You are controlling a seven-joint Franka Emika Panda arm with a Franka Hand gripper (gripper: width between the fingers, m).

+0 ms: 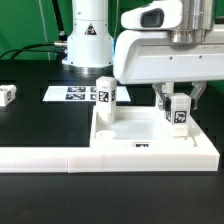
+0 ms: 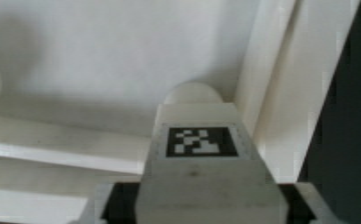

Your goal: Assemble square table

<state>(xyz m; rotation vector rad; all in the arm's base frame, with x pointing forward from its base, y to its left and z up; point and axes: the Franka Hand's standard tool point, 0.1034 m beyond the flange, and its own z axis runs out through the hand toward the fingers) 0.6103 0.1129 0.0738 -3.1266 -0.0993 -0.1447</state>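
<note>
The white square tabletop point(image 1: 140, 128) lies flat with its raised rim up. One tagged white leg point(image 1: 105, 95) stands upright at its far corner on the exterior view's left. My gripper point(image 1: 178, 106) hangs over the corner on the exterior view's right, shut on a second tagged leg point(image 1: 179, 118) held upright there. In the wrist view this leg point(image 2: 202, 140) fills the middle, with a dark finger pad point(image 2: 122, 200) pressed against each side. Its rounded far end lies close to the tabletop's rim point(image 2: 276, 70). A third leg point(image 1: 8, 95) lies on the black table at the far left.
The long white L-shaped barrier point(image 1: 60, 155) runs along the front of the tabletop. The marker board point(image 1: 72, 94) lies flat behind it, in front of the arm's white base point(image 1: 88, 40).
</note>
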